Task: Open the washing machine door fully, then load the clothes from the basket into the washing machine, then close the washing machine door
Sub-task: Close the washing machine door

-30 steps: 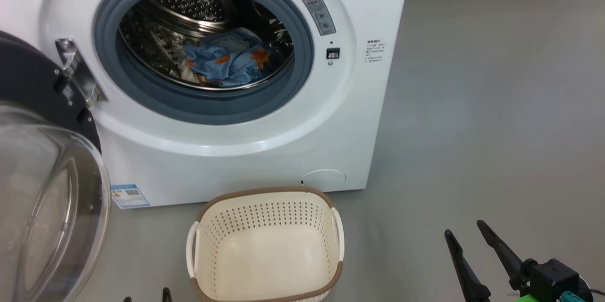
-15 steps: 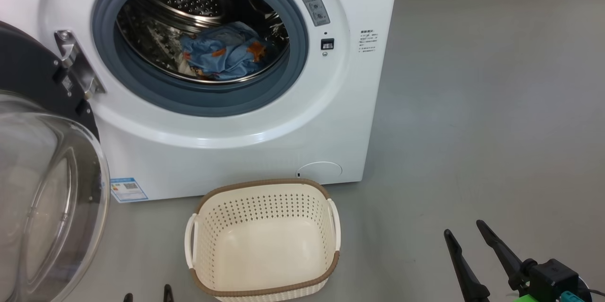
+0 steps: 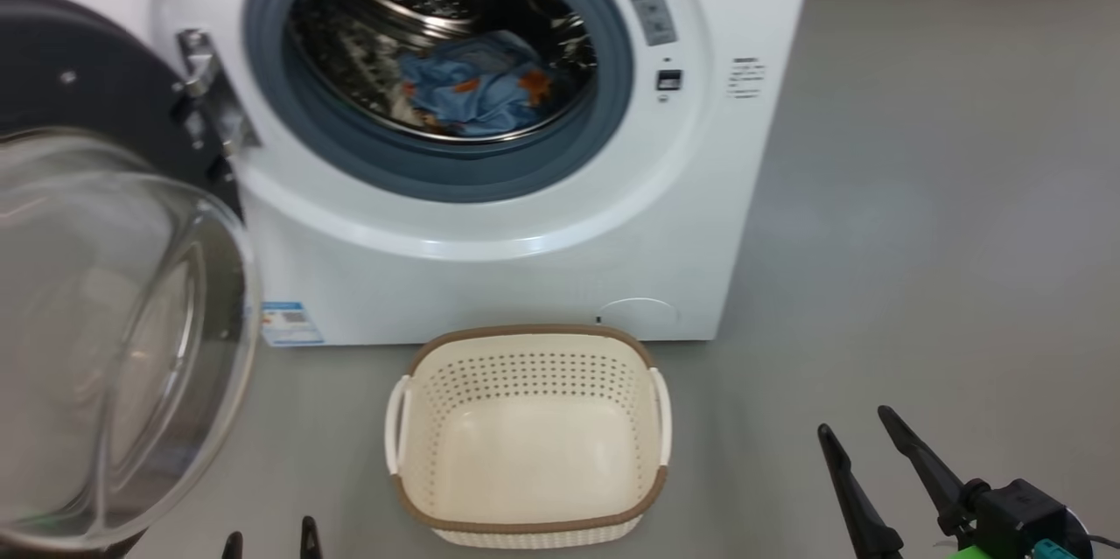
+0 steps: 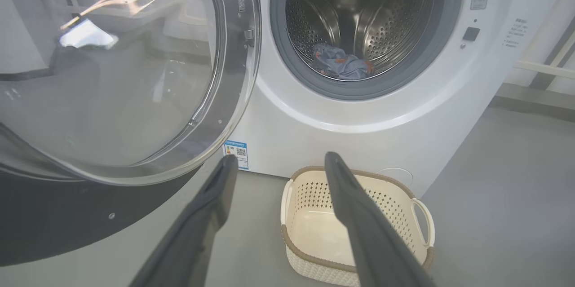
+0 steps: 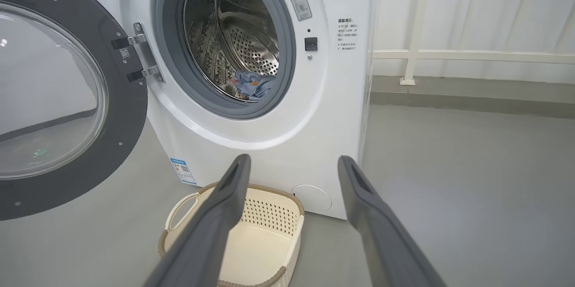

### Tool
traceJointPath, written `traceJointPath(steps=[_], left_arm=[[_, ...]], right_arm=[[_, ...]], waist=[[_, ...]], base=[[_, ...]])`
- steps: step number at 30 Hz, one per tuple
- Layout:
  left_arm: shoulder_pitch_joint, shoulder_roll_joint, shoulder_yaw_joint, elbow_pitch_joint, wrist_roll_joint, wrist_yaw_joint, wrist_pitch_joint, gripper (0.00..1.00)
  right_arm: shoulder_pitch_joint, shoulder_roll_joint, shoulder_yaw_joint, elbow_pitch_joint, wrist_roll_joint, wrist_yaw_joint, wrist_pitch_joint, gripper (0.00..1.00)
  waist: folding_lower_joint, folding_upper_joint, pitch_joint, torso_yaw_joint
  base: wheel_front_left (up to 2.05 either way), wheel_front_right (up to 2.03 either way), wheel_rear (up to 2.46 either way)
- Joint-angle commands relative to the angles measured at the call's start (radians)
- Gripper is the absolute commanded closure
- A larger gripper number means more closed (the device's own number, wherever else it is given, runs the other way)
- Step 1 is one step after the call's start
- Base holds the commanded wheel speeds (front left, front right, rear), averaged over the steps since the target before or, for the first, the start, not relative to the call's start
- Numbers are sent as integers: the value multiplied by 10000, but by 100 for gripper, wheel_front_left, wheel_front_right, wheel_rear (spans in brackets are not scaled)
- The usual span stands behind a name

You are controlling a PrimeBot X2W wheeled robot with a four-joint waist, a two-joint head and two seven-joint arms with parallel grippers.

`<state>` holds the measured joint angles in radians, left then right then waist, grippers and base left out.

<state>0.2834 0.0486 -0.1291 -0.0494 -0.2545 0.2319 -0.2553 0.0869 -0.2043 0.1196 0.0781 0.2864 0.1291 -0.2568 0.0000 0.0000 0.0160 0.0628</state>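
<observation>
The white washing machine (image 3: 490,279) stands with its round door (image 3: 87,69) swung wide open to the left, the clear glass bowl (image 3: 105,323) facing me. Light-blue clothes (image 3: 477,91) with orange prints lie in the steel drum. In front of the machine the cream basket (image 3: 525,340) sits on the floor with nothing in it. My left gripper (image 3: 269,540) is open at the bottom edge, left of the basket. My right gripper (image 3: 855,422) is open at the lower right, apart from everything. The wrist views show both grippers (image 4: 280,157) (image 5: 293,159) with fingers spread and nothing between them.
Bare grey floor (image 3: 945,192) stretches to the right of the machine. A white railing (image 5: 449,55) with pale curtains runs along the wall behind. The open door juts out over the floor at the left. A small blue label (image 3: 289,323) marks the machine's lower left corner.
The head view has shifted, so the machine and basket sit further right in the picture. Both grippers stay open and in the same spots in the picture, though both have moved. Nothing was picked up or moved.
</observation>
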Motion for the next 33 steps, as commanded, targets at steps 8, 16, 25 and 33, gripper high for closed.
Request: traceJointPath(steps=[8, 16, 25, 33], left_arm=[[5, 16, 392, -458, 96, 152, -65, 0], [145, 16, 437, -643, 89, 253, -65, 0], [280, 16, 642, -809, 45, 263, -65, 0], [557, 16, 796, -1394, -248, 752, -65, 0]], right_arm=[[-347, -287, 702, -361, -151, 16, -49, 0], [-499, -359, 1056, -347, -183, 16, -49, 0], [-705, -329, 1524, -354, -208, 16, -49, 0], [-1269, -535, 2215, -154, -18, 16, -49, 0]], waist=[[0, 0, -16, 1749], [0, 0, -148, 3286], [0, 0, -193, 4457], [0, 0, 30, 4665]], base=[[0, 0, 0], [0, 0, 0], [0, 0, 0], [0, 0, 0]])
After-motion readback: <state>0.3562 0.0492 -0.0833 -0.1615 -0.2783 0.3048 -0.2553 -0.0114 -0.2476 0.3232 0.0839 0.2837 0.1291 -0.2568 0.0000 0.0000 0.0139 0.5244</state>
